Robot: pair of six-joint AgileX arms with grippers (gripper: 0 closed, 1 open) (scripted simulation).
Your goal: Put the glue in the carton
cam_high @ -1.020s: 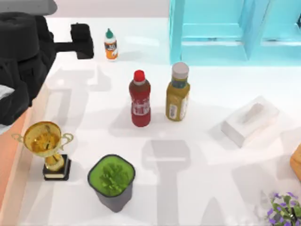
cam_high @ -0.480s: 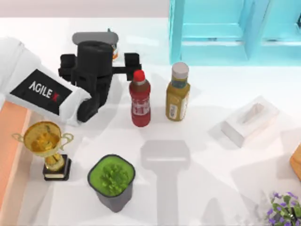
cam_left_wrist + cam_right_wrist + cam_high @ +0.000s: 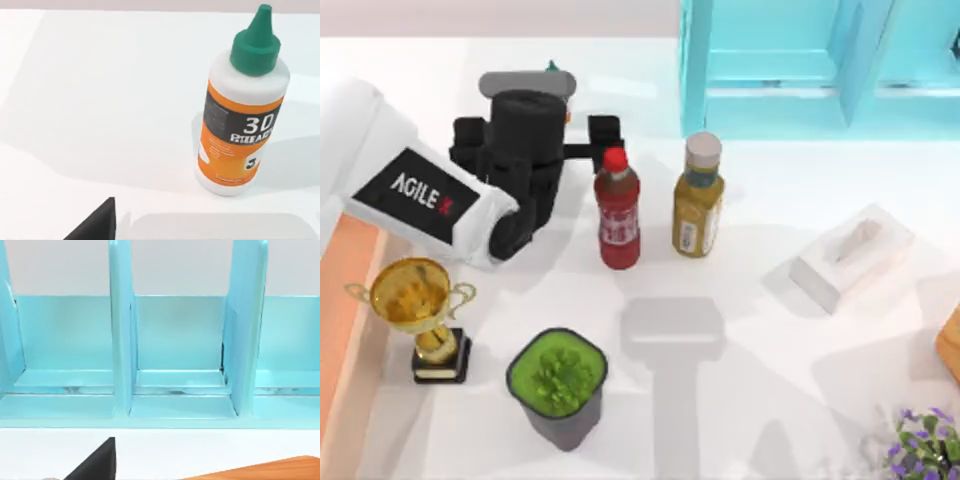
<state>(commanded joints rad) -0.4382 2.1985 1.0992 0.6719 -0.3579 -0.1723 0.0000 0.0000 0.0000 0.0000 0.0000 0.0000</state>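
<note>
A green potted plant [image 3: 558, 380] and a gold trophy [image 3: 418, 305] stand at the near left of the white table [image 3: 770, 400], with purple flowers [image 3: 925, 445] at the near right corner and a sliver of an orange-brown wooden object at the right edge. Farther in, a white tissue box [image 3: 850, 255] lies to the right, while a red bottle [image 3: 618, 210] and a yellow-brown bottle [image 3: 698, 195] stand upright side by side at the centre. Left of them, the left gripper [image 3: 528, 100] hangs over the far-left table, whether its fingers are spread or closed cannot be told. The glue [image 3: 240, 110] stands upright just beyond it, untouched, its green tip [image 3: 552, 66] peeking past the arm. A turquoise shelf [image 3: 800, 60] lines the far edge.
</note>
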